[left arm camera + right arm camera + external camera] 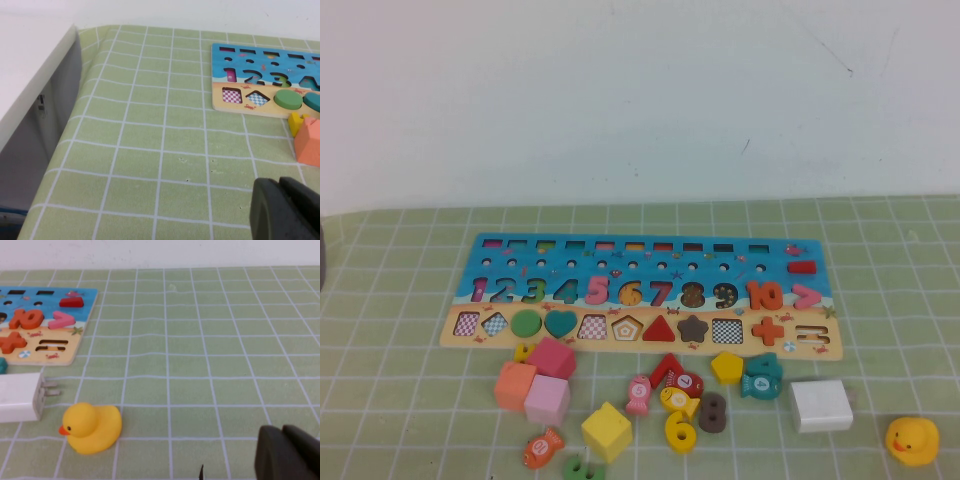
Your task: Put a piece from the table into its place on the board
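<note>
The yellow "6" piece (680, 431) lies flat on the green gridded table (410, 330), in front of the board and beside a brown "8" (712, 412). The long board (650, 262) lies across the middle, with a blue top of digits and a tan strip of shapes. Neither arm shows in the high view. My left gripper (280, 182) is shut and empty above bare table, off the board's left end (260, 65). My right gripper (282, 429) is shut and empty, off the board's right end (45, 302). The piece shows in neither wrist view.
Loose pieces crowd the table in front of the board: orange cube (515, 385), pink cube (547, 400), yellow cube (607, 431), fish and shapes. A white charger (820, 405) and a yellow duck (912, 440) sit at the front right. A white ledge (30, 75) borders the table's left.
</note>
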